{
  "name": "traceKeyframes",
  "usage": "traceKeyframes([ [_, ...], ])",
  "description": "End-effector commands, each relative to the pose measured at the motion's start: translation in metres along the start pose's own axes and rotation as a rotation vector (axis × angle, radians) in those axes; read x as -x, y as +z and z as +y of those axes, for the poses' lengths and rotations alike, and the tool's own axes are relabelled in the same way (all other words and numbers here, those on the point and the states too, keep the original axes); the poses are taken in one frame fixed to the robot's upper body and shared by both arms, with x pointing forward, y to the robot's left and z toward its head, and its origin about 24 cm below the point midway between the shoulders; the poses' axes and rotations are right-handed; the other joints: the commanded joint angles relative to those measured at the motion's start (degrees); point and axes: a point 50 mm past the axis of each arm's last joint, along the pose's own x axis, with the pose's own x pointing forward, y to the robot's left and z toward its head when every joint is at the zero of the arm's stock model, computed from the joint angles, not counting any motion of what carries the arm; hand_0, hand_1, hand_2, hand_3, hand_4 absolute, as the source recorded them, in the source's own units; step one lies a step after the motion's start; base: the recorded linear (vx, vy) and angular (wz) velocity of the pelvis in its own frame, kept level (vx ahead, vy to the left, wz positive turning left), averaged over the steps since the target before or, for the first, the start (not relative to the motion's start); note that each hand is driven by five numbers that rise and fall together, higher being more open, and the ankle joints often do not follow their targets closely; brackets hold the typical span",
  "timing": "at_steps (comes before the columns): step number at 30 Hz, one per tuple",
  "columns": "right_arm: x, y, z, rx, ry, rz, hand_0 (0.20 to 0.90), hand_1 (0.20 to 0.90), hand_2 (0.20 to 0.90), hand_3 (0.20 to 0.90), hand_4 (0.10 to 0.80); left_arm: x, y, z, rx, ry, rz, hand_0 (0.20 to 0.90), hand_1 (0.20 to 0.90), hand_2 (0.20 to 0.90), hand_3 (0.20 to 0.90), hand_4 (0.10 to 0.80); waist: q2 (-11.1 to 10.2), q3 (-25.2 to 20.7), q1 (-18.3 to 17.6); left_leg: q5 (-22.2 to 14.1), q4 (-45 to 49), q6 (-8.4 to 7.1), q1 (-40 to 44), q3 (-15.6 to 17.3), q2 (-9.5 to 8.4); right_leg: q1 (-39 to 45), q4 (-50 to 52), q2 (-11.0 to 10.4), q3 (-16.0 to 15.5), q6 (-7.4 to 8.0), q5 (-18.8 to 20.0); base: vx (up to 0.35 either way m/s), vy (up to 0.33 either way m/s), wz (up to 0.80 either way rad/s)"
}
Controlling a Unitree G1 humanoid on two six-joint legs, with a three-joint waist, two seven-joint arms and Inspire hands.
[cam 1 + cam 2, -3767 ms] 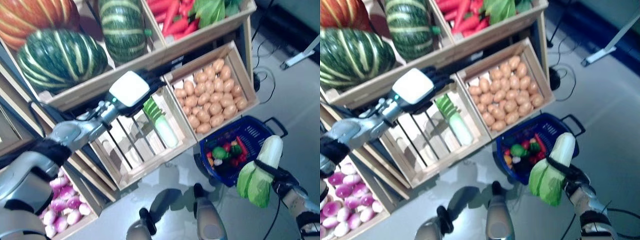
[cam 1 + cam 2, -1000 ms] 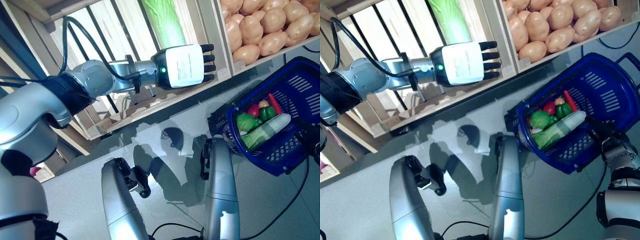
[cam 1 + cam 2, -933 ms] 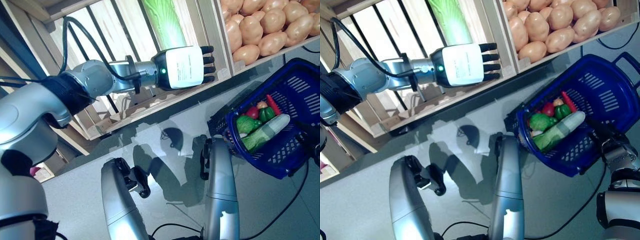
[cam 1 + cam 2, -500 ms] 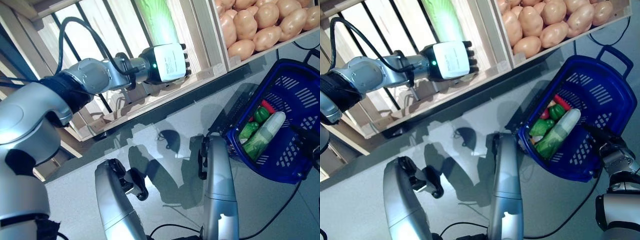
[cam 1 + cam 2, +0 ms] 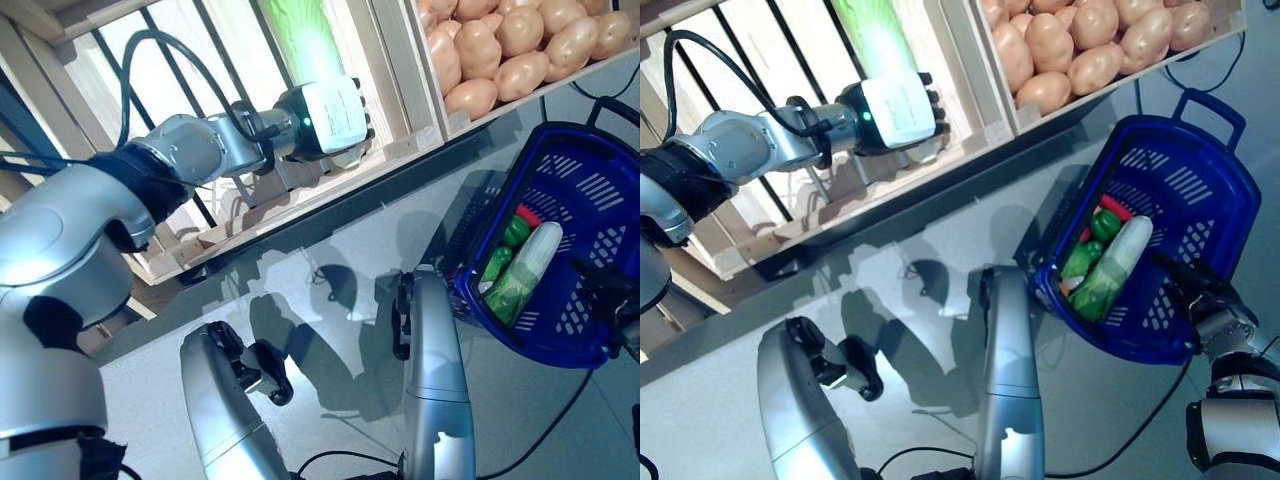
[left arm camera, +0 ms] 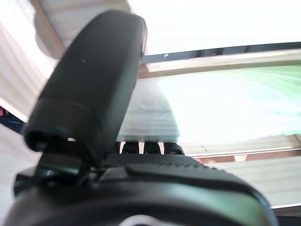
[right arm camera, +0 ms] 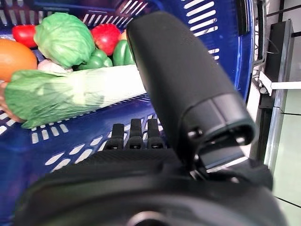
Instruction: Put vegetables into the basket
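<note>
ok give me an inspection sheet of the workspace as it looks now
surface: grey floor, nothing loose seen on it
job's things: blue basket on the floor holds a long cabbage, a green pepper and red pieces; another long cabbage lies in the slatted crate
clutter: crate of potatoes beside it
hands: left hand reaches into the slatted crate at the cabbage, fingers hidden; right hand over the basket, open, holding nothing
cables: black ones on the floor and along the left arm
surroundings: wooden produce shelving

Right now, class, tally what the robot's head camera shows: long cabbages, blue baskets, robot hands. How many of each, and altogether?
Long cabbages: 2
Blue basket: 1
Robot hands: 2 (left hand, right hand)
Total: 5
</note>
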Motion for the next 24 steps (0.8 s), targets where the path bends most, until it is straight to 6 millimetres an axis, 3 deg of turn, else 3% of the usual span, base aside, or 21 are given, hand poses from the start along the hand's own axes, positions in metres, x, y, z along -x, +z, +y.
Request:
traceKeyframes([
  [1, -0.001, -0.014, -0.004, -0.053, 0.030, -0.050, 0.900, 0.900, 0.900, 0.900, 0.800, 0.019, -0.057, -0.006, 0.046, -0.090, 0.294, 0.300, 0.300, 0.300, 0.300, 0.400, -1.85, -3.41, -1.95, -1.21, -0.71, -1.68, -3.34, -1.36, -0.14, -1.21, -3.21, -3.99, -2.05, -3.41, 4.04, 0.000, 0.000, 0.00],
  [8, -0.002, -0.019, 0.014, -0.044, 0.089, -0.041, 0.900, 0.900, 0.900, 0.900, 0.800, 0.025, -0.062, -0.009, 0.091, -0.060, 0.312, 0.300, 0.300, 0.300, 0.300, 0.400, -2.78, -5.07, -1.23, -0.87, -4.12, -0.81, 0.18, -0.05, -0.45, 2.44, -6.31, -4.31, -3.32, -3.50, 4.34, 0.017, 0.042, -0.01],
  [15, -0.002, -0.012, 0.029, 0.001, 0.135, -0.055, 0.900, 0.900, 0.900, 0.900, 0.800, 0.031, -0.058, -0.018, 0.152, -0.037, 0.301, 0.300, 0.300, 0.300, 0.300, 0.400, -2.51, -7.80, -0.88, 0.70, -12.28, 0.23, 7.28, 2.44, -0.25, 10.30, -13.56, -3.65, -5.03, -3.22, 5.39, 0.029, 0.052, -0.02],
  [19, 0.001, -0.011, 0.055, 0.081, 0.211, -0.114, 0.900, 0.900, 0.900, 0.900, 0.800, 0.037, -0.052, -0.023, 0.240, 0.041, 0.297, 0.300, 0.300, 0.300, 0.300, 0.400, -2.20, -9.78, -1.14, 4.22, -21.50, 0.10, 14.13, 5.24, 0.37, 18.11, -22.12, -2.82, -6.40, -2.34, 7.87, 0.018, 0.085, -0.09],
  [24, 0.007, -0.010, 0.078, 0.175, 0.265, -0.201, 0.900, 0.900, 0.900, 0.900, 0.800, 0.040, -0.049, -0.019, 0.381, 0.162, 0.344, 0.300, 0.300, 0.300, 0.300, 0.400, -1.97, -10.78, -0.53, 7.99, -29.32, -0.55, 20.99, 7.08, 0.07, 25.45, -29.75, -2.83, -7.71, -2.45, 9.49, 0.009, 0.060, -0.10],
])
